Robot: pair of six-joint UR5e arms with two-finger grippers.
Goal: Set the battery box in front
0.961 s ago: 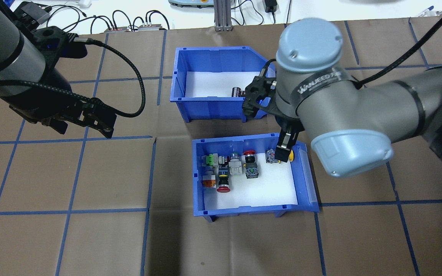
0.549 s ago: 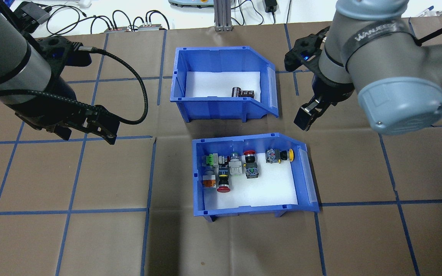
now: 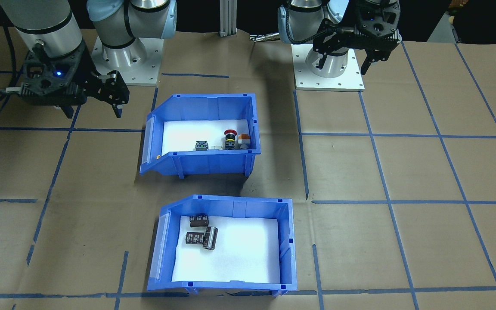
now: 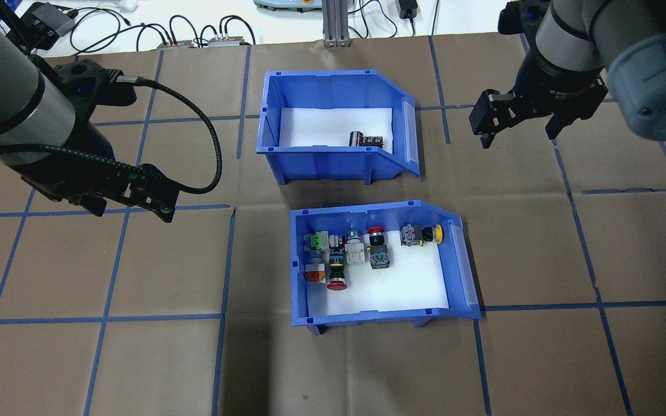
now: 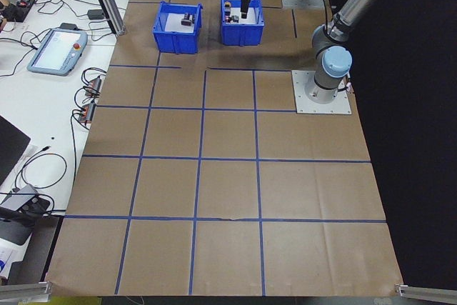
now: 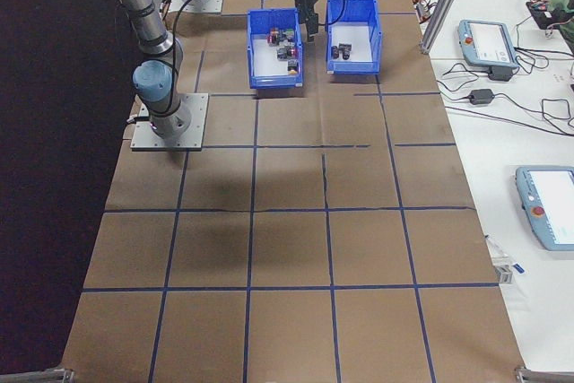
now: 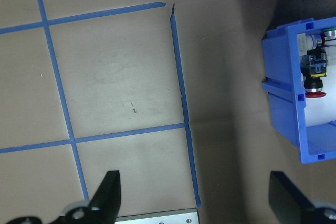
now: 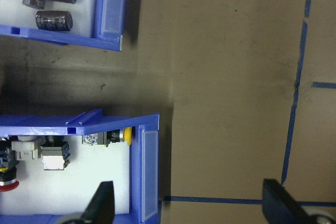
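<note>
Brown paper with blue tape lines covers the worktop [image 4: 136, 358]; the battery box [image 4: 333, 86] sits beyond the button box [image 4: 460, 260], both hands [image 4: 128, 199] [image 4: 518, 124] wide, empty.

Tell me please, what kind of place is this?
Probably a robotics lab: a papered table with a blue tape grid, teach pendants on the side bench, and the battery box as test material.

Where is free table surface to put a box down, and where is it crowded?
Bare paper lies left of the button bin, under the left gripper, and right of both bins, below the right gripper. The strip between the battery box and the button bin is narrow.
</note>
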